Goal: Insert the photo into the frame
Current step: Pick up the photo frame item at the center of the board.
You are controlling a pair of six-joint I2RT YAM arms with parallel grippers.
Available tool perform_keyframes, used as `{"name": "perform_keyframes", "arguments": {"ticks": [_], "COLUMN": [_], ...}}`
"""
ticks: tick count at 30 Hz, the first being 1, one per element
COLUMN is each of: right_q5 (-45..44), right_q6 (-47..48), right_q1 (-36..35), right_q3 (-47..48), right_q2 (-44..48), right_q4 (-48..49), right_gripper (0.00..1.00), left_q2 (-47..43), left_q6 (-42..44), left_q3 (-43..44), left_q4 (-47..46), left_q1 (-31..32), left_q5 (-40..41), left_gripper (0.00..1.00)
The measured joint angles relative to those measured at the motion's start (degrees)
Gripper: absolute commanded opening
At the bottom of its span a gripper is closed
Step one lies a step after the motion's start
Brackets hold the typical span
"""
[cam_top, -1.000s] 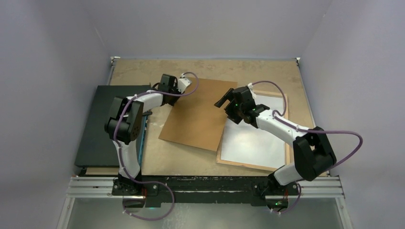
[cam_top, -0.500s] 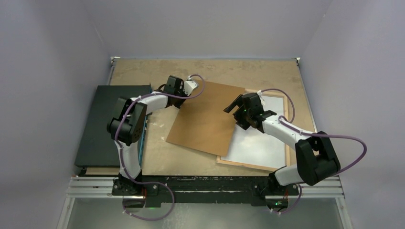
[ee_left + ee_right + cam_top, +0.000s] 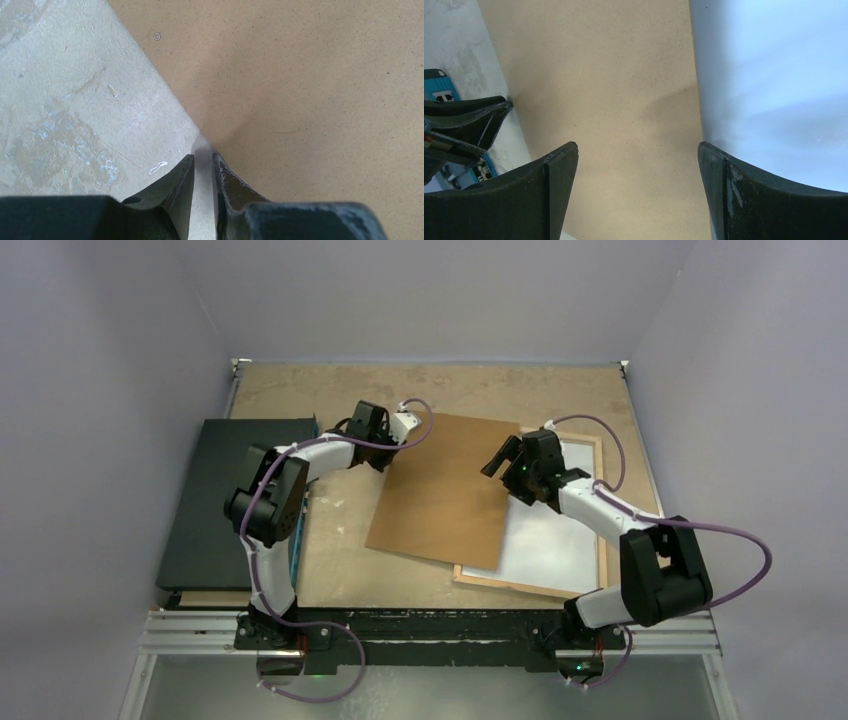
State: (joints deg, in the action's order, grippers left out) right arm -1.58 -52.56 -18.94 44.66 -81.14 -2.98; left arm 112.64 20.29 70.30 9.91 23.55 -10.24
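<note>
Left gripper (image 3: pixel 202 159) is pressed against the brown backing board (image 3: pixel 440 495), jaws nearly together right on its edge, up at the board's 11 o'clock corner. The board lies flat mid-table (image 3: pixel 450 385), turned slightly askew, and its 3 o'clock side overlaps the frame (image 3: pixel 520 585). The frame sits at about 4 o'clock on the table, light wood border up, with a pale glossy sheet (image 3: pixel 550 540) filling it. Right gripper (image 3: pixel 637 150) is released, fingers spread wide, hanging over the line where the board's edge crosses that pale sheet, holding nothing. Over at 9 o'clock, a dark flat board (image 3: pixel 225 490) rests against the table's side
</note>
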Motion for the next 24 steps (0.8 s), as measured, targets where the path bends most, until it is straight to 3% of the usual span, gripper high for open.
{"name": "perform_keyframes", "arguments": {"ticks": [11, 24], "right_q5": [1.4, 8.7], "right_q6": [6.9, 8.8], "right_q1": [4.5, 5.5], "right_q3": [0.0, -0.2], "right_q2": [-0.2, -4.0], "right_q4": [0.2, 5.5], "right_gripper": [0.91, 0.79], "left_q2": [0.0, 0.0], "left_q6": [-0.2, -0.3], "left_q3": [0.0, 0.0], "left_q4": [0.0, 0.1], "left_q1": [0.1, 0.1], "left_q5": [-0.1, -0.1], "left_gripper": [0.18, 0.17]}}
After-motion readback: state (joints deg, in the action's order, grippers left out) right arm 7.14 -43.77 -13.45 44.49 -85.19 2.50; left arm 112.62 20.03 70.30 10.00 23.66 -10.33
